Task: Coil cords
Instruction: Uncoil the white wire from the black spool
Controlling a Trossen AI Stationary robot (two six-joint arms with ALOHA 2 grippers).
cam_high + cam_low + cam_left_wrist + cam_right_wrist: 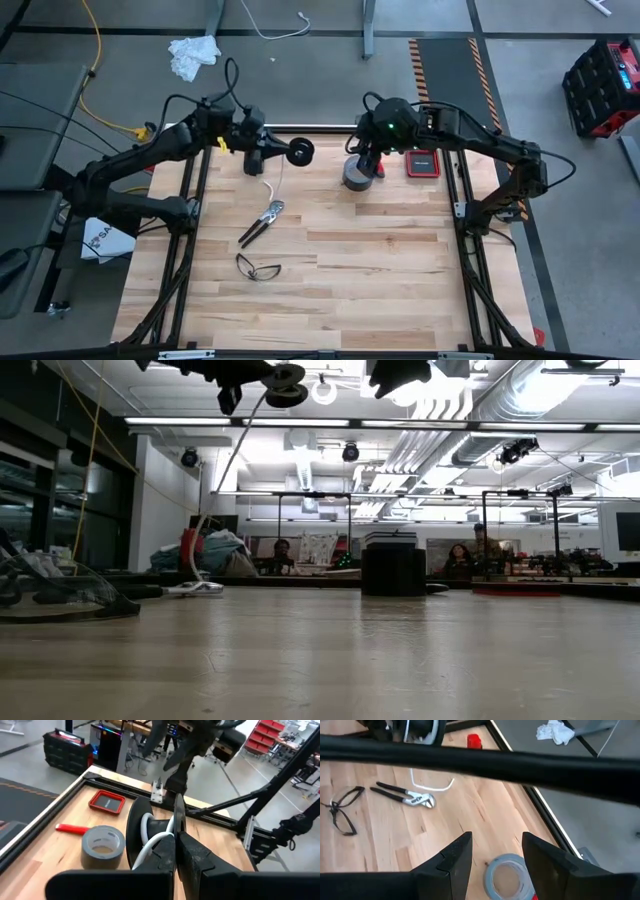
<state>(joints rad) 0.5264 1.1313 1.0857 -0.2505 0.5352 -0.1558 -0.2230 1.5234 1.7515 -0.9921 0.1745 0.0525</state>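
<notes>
Near the bench's (400,250) far edge, the left tool (283,152) pinches the black spool (299,151) aloft, its white cord (268,187) trailing down. The right tool (366,160) hangs spread above the grey tape roll (357,175).

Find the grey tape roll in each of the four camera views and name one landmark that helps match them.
High view: the grey tape roll stands at the table's far edge, right of centre, under the right end effector.
Low view: a dark upright block at centre.
Left wrist view: lower left, beside the spool.
Right wrist view: bottom centre, between the fingers.
Shared landmark: the red flat case beside it.
</notes>
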